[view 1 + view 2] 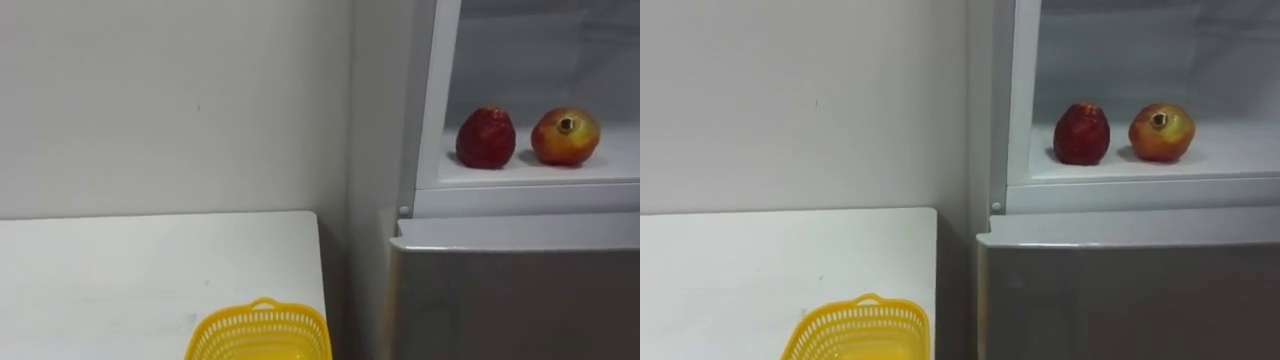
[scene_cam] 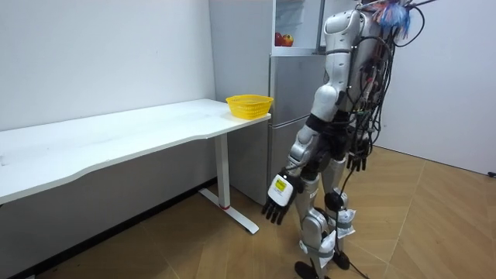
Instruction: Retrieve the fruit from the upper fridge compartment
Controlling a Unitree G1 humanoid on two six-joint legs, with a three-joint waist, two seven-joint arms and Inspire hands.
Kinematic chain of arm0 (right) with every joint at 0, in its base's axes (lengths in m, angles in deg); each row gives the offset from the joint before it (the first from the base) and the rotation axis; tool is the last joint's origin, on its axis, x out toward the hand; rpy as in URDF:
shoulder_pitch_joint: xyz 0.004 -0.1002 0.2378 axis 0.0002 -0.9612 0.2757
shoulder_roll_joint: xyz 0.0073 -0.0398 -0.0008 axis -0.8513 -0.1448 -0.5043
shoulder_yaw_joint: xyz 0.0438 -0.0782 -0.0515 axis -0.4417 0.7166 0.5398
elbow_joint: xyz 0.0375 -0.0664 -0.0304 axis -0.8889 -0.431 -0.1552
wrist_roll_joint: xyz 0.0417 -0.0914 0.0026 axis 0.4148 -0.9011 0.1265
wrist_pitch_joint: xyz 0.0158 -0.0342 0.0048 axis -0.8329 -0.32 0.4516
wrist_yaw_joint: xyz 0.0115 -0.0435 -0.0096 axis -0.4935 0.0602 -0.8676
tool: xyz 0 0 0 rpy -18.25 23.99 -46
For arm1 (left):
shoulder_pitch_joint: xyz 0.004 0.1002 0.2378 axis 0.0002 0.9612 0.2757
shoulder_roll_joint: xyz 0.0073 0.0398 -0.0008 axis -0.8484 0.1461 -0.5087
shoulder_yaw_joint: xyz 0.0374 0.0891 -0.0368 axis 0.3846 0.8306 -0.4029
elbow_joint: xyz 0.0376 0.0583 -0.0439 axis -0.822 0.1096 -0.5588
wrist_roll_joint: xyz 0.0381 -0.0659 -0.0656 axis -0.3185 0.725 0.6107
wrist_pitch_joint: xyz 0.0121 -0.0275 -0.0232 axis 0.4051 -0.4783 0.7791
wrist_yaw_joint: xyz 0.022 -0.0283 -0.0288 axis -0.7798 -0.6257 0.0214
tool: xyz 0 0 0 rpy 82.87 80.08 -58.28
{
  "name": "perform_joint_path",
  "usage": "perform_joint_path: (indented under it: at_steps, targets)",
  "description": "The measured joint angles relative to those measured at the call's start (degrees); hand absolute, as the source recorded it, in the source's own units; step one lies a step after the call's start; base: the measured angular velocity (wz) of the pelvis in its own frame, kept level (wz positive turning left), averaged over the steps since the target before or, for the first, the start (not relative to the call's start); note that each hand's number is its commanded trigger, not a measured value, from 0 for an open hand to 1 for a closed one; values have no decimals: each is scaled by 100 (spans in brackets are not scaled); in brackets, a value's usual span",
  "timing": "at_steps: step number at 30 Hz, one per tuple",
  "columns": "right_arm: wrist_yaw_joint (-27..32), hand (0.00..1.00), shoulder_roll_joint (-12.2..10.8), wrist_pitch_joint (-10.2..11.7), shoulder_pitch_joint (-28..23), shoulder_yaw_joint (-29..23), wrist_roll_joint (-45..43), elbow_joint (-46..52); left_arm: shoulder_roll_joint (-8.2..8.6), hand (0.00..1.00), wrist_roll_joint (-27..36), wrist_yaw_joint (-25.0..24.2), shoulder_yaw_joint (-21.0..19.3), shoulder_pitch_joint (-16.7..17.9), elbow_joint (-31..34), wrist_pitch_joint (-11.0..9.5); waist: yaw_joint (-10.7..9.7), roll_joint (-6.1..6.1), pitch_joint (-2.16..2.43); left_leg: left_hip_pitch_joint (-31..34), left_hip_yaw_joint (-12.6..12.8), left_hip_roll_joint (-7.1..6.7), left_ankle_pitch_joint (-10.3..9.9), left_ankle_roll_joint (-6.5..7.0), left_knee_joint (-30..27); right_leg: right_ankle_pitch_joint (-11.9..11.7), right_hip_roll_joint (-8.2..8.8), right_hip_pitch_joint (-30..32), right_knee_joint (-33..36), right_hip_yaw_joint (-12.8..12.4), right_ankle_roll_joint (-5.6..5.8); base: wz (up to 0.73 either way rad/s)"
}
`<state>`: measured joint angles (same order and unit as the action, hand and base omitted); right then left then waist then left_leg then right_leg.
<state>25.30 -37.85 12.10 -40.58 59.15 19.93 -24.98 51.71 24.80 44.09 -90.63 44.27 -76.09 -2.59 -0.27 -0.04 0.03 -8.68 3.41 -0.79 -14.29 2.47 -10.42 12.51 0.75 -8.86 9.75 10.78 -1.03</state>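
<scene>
Robot stands upright facing the fridge (image 2: 298, 93), beside the end of the white table (image 1: 150, 270). The upper compartment is open. On its white shelf (image 1: 530, 170) sit a dark red fruit (image 1: 486, 138) and a red-and-yellow fruit (image 1: 565, 136), just beside each other and not touching. A yellow basket (image 1: 258, 335) rests on the table corner nearest the fridge. Left hand (image 2: 277, 203) hangs low at the robot's side, fingers relaxed and slightly spread, holding nothing. Right hand (image 2: 358, 162) hangs by the hip; it is open and holds nothing.
</scene>
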Motion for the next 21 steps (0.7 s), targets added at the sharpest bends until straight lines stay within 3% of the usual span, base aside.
perform_joint_path:
  at_steps: [5,13,17,21]
  targets:
    - [107,0,-25,-79,13,252,223,118,-23,0,-532,-131,347,-245,18,113,-34,-39,1,39,127,10,1,0,10,4,-12,110,28,-105,-2,-11]
    - [696,0,-322,-19,60,23,1083,466,-20,0,-700,-170,363,-243,12,107,-256,-53,-18,111,269,10,1,1,13,8,0,206,100,-194,8,-8]
    - [974,0,-340,255,56,-174,2027,1068,-31,0,-709,-178,362,-240,18,1,-272,-51,-21,100,341,21,1,2,19,7,-16,268,96,-280,8,-9]
    - [1177,0,-341,543,92,-193,2130,2046,-37,0,-827,-178,354,-236,35,-187,-322,-47,-21,114,359,22,1,2,11,5,-11,287,95,-279,8,-2]
